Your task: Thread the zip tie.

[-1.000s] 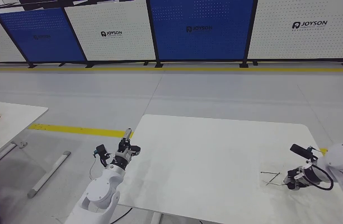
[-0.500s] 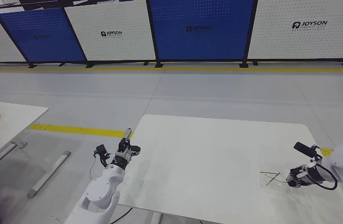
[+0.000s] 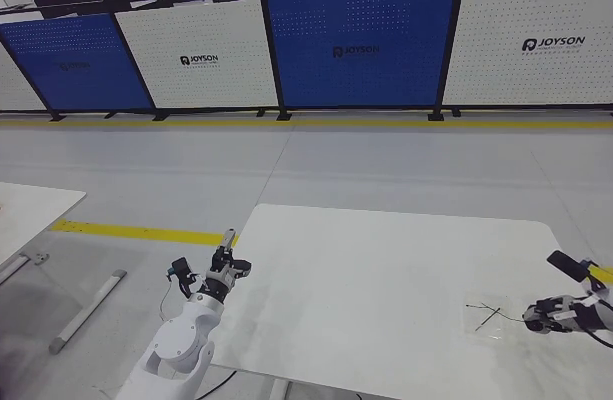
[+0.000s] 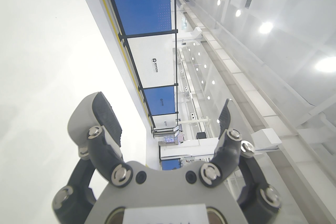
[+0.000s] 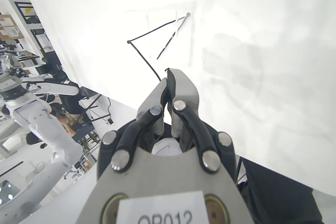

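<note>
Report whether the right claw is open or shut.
Shut: the right claw is closed tip to tip, pinching one end of a zip tie.

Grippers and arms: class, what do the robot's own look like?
White smooth-shelled arms, black cables at the wrists. The left gripper and the right gripper: grey base plate, black linkage bars, silver screws, black ribbed pads, white label.

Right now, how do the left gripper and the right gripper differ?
The left gripper has fingers spread and empty; the right gripper has fingers shut on the zip tie. The left gripper is by the left edge of the table, the right gripper near its right edge. Both have the same two-finger build.
</note>
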Tool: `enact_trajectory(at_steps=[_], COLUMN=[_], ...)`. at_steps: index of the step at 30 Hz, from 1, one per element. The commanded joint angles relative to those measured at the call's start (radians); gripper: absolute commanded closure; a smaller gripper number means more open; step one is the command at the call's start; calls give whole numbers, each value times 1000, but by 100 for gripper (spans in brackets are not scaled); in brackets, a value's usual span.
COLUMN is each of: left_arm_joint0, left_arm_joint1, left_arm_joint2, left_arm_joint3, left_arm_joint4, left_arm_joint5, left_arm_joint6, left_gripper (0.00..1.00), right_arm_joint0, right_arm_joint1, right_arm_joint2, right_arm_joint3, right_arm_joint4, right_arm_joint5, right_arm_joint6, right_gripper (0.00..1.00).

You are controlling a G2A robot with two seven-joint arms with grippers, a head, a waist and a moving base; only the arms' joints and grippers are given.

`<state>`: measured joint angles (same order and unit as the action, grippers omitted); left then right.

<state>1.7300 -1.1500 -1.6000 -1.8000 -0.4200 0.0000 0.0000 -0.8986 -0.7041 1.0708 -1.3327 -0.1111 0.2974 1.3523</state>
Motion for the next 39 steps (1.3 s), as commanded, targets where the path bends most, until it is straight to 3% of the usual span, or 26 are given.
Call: enact_trajectory(at_steps=[1, 12, 15, 20, 24, 37, 39], left_arm_joint0=[0, 0, 0, 0, 0, 0, 0], left_arm_joint1=[0, 0, 0, 0, 0, 0, 0], left_arm_joint2=[0, 0, 0, 0, 0, 0, 0], left_arm_joint3=[0, 0, 0, 0, 0, 0, 0], left_arm_joint4=[0, 0, 0, 0, 0, 0, 0], left_arm_joint5=[0, 0, 0, 0, 0, 0, 0], left_arm_joint6=[0, 0, 0, 0, 0, 0, 0], left_gripper=[0, 0, 0, 0, 0, 0, 0], right_arm_joint0=[0, 0, -21, -68, -73, -73, -82], right_arm_joint1=[0, 0, 6, 28, 27, 27, 25], right_arm_joint2=[0, 0, 33, 105, 98, 98, 103], right_arm_joint3=[0, 0, 3, -74, -115, -115, -122], right_arm_joint4=[0, 0, 17, -6, -5, -5, 26], right_arm_joint5=[0, 0, -86, -208, -286, -286, -323], right_arm_joint6=[0, 0, -47, -88, -77, -77, -99], right_gripper=[100, 100, 100, 100, 100, 100, 100])
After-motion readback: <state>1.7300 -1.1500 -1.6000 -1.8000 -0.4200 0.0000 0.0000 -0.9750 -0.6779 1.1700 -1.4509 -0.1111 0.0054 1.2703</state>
